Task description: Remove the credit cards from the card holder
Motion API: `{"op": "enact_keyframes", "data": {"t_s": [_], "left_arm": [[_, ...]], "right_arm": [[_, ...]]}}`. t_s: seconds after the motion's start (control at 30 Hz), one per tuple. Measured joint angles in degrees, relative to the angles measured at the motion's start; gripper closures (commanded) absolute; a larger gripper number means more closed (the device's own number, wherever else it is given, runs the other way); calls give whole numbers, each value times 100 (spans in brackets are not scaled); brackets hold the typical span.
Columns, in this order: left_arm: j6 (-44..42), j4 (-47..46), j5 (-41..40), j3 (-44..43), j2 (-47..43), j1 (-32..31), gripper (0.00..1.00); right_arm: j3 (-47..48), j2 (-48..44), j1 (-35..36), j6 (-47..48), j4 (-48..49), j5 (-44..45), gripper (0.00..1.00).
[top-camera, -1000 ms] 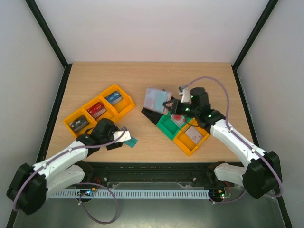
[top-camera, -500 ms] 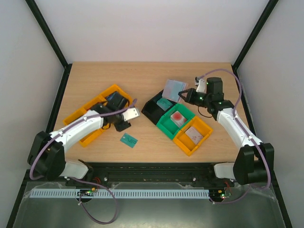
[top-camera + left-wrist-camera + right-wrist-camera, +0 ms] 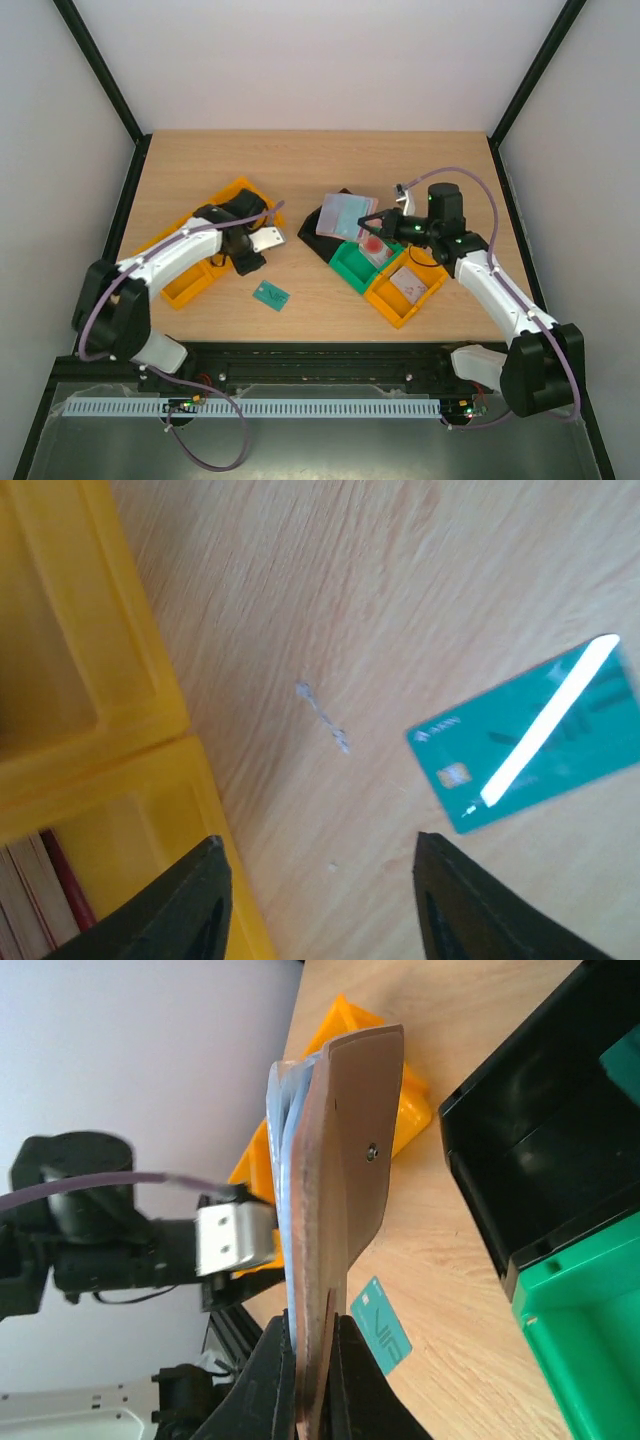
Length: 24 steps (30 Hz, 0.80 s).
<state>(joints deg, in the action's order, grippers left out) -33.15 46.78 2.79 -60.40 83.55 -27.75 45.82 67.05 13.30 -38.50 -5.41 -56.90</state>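
**A:** Entry, near edge first. What is the left arm doing?

**B:** The left gripper (image 3: pixel 320 880) is hovering low over the table (image 3: pixel 300 160). Its fingers are standing apart and holding nothing; bare wood is showing between them. The teal card (image 3: pixel 530 735) is lying flat on the wood just to one side, and the wall of the yellow-orange tray (image 3: pixel 150 670) is on the other side.

**A:** And on the right?

**B:** The right gripper (image 3: pixel 310 1380) is pinching the card holder (image 3: pixel 350 1160) by one edge, fingers clamped on it. It is holding it edge-up in the air over the black bin (image 3: pixel 315 235), stud side facing the wrist camera.

**A:** Progress?

**B:** I'm judging it partway, possibly late. Several cards are lying outside the holder. The teal one is loose on the table. A red card (image 3: pixel 375 245) is in the green bin (image 3: pixel 345 270). A whitish card (image 3: pixel 408 285) is in the orange bin (image 3: pixel 385 305). Pale blue layers are showing at the holder's open edge. I cannot tell whether those are cards or lining, so any remainder is staying unconfirmed.

**A:** Surface and room?

**B:** The top is light wood grain, clean apart from a small scuff near the teal card. Beyond it, black frame posts (image 3: pixel 100 75) are rising at the corners, and plain white walls (image 3: pixel 320 60) are closing in the far side.
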Motion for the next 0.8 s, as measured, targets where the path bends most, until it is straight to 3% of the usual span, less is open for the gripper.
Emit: {"op": "enact_keyframes", "data": {"t_s": [0.13, 0.27, 0.6, 0.8], "left_arm": [[258, -476, -564, 26, 654, -439, 56], [433, -756, -634, 42, 979, -660, 56], [511, -2017, -933, 881, 1119, -697, 58], [490, -2861, -1027, 1515, 756, -831, 56]], "right_arm": [[-52, 7, 173, -251, 101, 127, 98], [-339, 4, 173, -717, 706, 345, 98], [-684, 511, 107, -1080, 1126, 1036, 98], [-719, 518, 57, -946, 1069, 1080, 98]]}}
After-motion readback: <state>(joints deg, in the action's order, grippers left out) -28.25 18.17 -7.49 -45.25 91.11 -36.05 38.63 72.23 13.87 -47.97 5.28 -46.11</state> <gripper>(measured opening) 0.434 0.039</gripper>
